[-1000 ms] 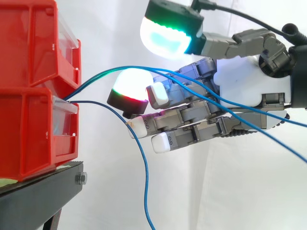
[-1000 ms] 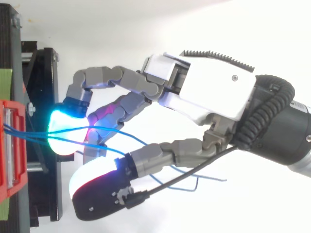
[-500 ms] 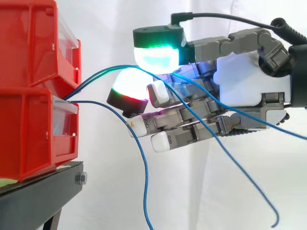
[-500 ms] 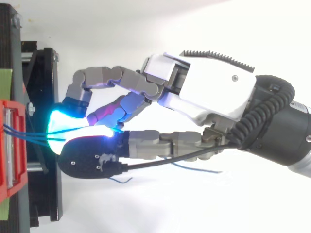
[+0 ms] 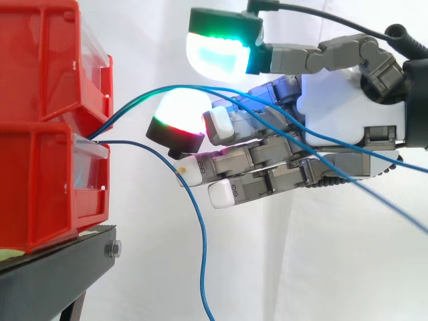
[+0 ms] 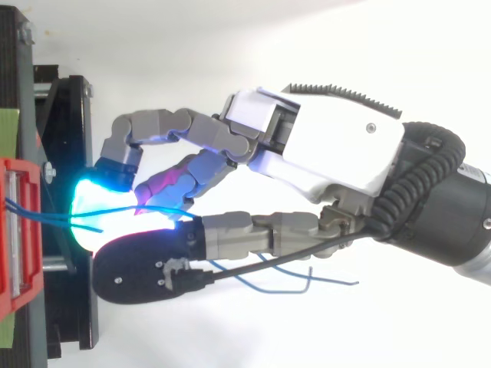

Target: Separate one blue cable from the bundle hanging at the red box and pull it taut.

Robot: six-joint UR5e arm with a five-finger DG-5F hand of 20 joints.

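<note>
Between stacked red bins [image 5: 47, 167], blue cables [image 5: 127, 110] emerge, run right across fingers of hand [image 5: 341, 114], beneath thumb pad [image 5: 221, 53]. One cable [image 5: 202, 227] droops apart, left of fingertips. Hand partly open: fingers bent, nothing pinched. Side view shows gap between thumb pad and cables; top view shows loose cable ends [image 6: 337, 281] below thumb.

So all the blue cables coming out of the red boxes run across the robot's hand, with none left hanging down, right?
Not quite. The side view shows one blue cable leaving the red boxes and hanging down loose, below the hand. The other blue cables do run across the hand.
</note>
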